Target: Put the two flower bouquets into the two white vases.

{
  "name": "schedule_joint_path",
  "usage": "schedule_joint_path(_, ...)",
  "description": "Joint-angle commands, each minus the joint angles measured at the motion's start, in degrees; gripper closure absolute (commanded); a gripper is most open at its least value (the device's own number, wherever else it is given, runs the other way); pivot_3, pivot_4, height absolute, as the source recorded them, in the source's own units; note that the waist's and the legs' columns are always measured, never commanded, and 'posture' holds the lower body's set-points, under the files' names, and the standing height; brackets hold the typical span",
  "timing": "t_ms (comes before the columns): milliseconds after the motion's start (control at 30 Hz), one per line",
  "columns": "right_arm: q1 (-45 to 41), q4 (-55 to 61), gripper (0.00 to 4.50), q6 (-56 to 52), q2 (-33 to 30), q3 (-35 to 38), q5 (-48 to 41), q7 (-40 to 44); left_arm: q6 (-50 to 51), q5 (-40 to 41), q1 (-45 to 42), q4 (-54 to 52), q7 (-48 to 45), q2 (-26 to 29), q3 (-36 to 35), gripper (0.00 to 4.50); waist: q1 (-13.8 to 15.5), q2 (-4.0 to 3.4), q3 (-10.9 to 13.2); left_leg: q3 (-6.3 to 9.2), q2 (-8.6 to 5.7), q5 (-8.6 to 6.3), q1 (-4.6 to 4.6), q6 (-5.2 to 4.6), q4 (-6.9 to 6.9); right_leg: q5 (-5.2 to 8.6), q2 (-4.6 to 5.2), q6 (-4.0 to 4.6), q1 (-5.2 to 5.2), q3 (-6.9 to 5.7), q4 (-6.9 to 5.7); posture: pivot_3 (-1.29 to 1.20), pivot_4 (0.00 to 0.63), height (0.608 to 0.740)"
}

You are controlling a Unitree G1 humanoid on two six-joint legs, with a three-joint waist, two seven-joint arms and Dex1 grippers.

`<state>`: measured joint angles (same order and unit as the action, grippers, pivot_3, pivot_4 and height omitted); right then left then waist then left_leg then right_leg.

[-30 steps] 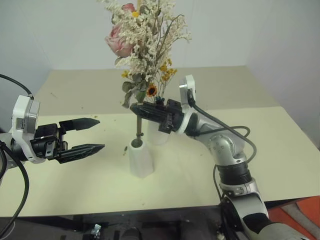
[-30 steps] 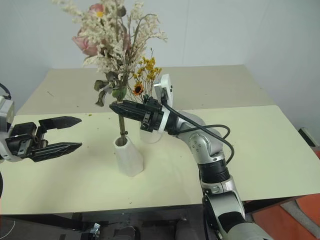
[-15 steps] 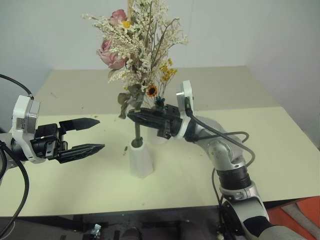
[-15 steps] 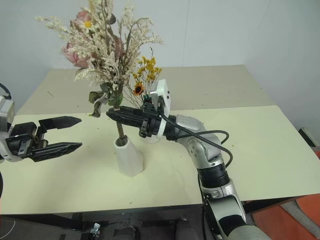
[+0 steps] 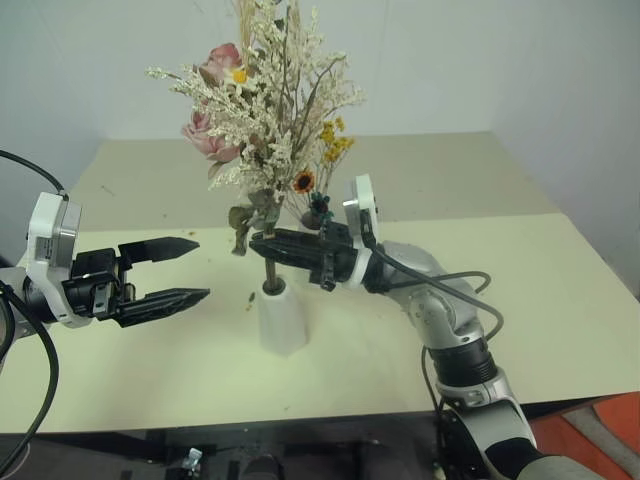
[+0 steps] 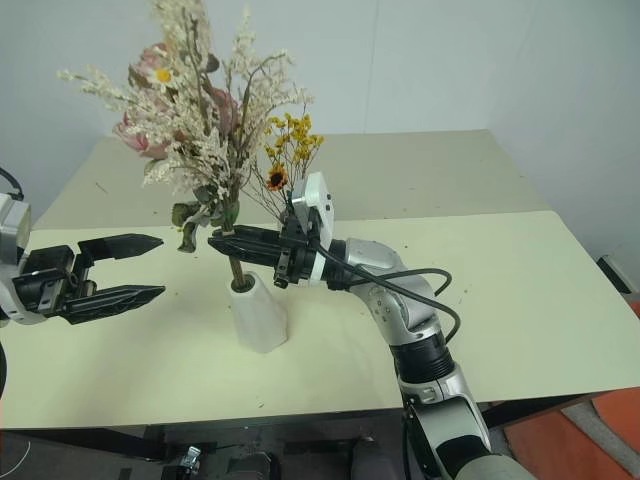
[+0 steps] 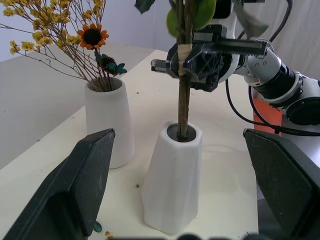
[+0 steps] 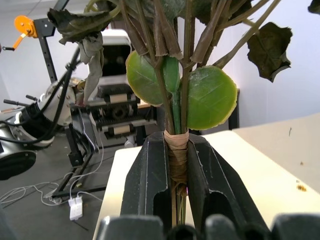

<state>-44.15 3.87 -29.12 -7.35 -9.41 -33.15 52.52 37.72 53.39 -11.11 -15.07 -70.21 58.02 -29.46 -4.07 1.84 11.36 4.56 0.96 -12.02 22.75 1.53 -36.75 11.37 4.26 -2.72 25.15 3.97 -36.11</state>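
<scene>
Right gripper (image 5: 262, 242) clamped on the bushy cream bouquet (image 5: 262, 110), fingers (image 8: 150, 175) pinching its taped stems just above the faceted vase (image 7: 172, 182), stem ends down inside the mouth; just behind that vase, the round vase (image 7: 108, 120) holding the yellow bouquet (image 7: 70, 40). Left gripper (image 5: 190, 268) beside the faceted vase, fingers spread, holding nothing, above the counter (image 5: 560, 300).

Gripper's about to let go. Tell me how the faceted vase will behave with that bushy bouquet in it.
Probably top-heavy: the bushy bouquet spreads wide and high above the narrow faceted vase. Its stems stand nearly upright in the mouth, so it may stay. A sideways nudge could likely tip it.
</scene>
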Motion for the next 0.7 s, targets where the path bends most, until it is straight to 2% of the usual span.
schedule_joint_path(33, 0.7, 0.2, 4.26, 4.0, -0.1, -1.0, 1.8, 1.7, -0.5, 0.5, 0.1, -1.7, 0.4, 0.4, -2.0, 0.00, 0.0, 0.00, 0.0, 0.00, 0.00, 0.00, 0.00, 0.00, 0.00, 0.00, 0.00, 0.00, 0.00, 0.00, 0.00, 0.00, 0.150, 0.740)
schedule_joint_path(500, 2.7, -1.0, 4.26, 8.0, -0.4, -2.5, 5.2, 3.7, -0.8, 0.0, -0.9, -0.9, 0.2, 0.8, -1.1, 0.00, 0.0, 0.00, 0.0, 0.00, 0.00, 0.00, 0.00, 0.01, 0.00, 0.00, 0.00, 0.00, 0.00, 0.00, 0.00, 0.00, 0.150, 0.740)
schedule_joint_path(533, 2.8, -1.0, 3.52, 8.2, -0.4, -2.6, 5.4, 3.9, -0.8, 0.0, -0.9, -0.8, 0.2, 0.8, -1.0, 0.00, 0.0, 0.00, 0.0, 0.00, 0.00, 0.00, -0.01, 0.01, 0.00, 0.00, 0.00, 0.00, 0.00, 0.00, -0.01, 0.00, 0.150, 0.740)
schedule_joint_path(700, 3.2, -0.1, 1.87, 8.2, -1.5, -1.9, 4.5, 5.5, -0.8, -0.2, -1.9, -0.3, 0.0, 0.8, -0.3, 0.00, 0.0, 0.01, 0.0, 0.00, 0.00, 0.00, -0.01, 0.01, 0.00, 0.00, 0.00, 0.00, 0.00, 0.00, 0.00, 0.00, 0.150, 0.740)
